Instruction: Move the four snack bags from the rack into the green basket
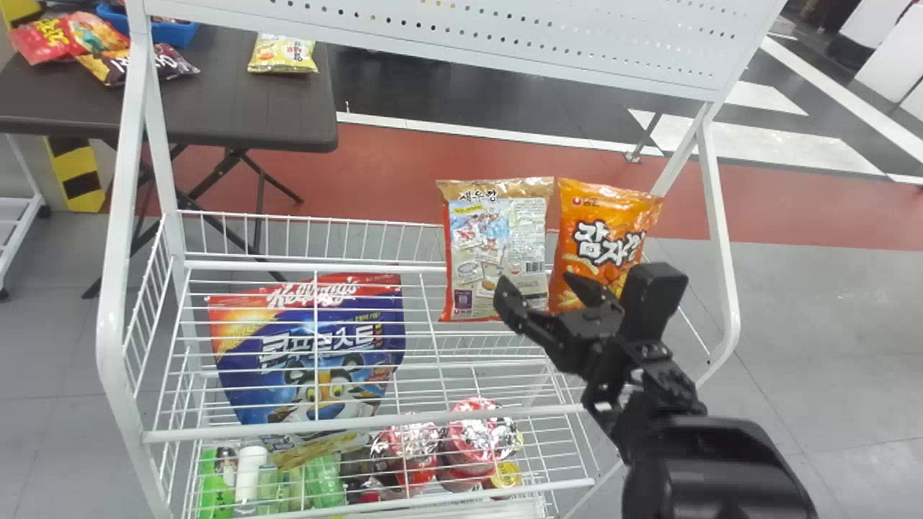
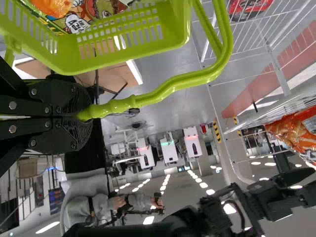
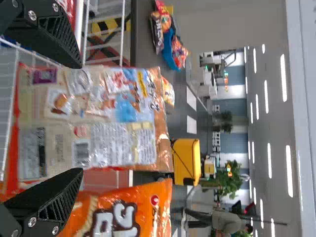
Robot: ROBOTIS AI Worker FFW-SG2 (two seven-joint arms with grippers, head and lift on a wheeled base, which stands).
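Before the rack, in the head view, my right gripper [image 1: 542, 294] stands open at the lower edge of the beige-and-red snack bag [image 1: 497, 249]. Right of that bag, an orange snack bag [image 1: 604, 241] stands on the rack, partly behind a finger. From the right wrist view, the beige bag [image 3: 108, 121] lies beyond the spread fingertips of my right gripper [image 3: 80, 118], the orange bag [image 3: 129, 210] beside it. My left gripper [image 2: 88, 116] is shut on the handle of the green basket [image 2: 173, 29], which holds some snack packs [image 2: 79, 19].
A blue cereal bag [image 1: 310, 360] occupies the wire rack's left part [image 1: 216, 436]. Cups [image 1: 472, 440] and bottles [image 1: 249, 468] stand lower down. Above rises a white perforated panel [image 1: 461, 36]; a dark table [image 1: 216, 101] with more snacks is behind at left.
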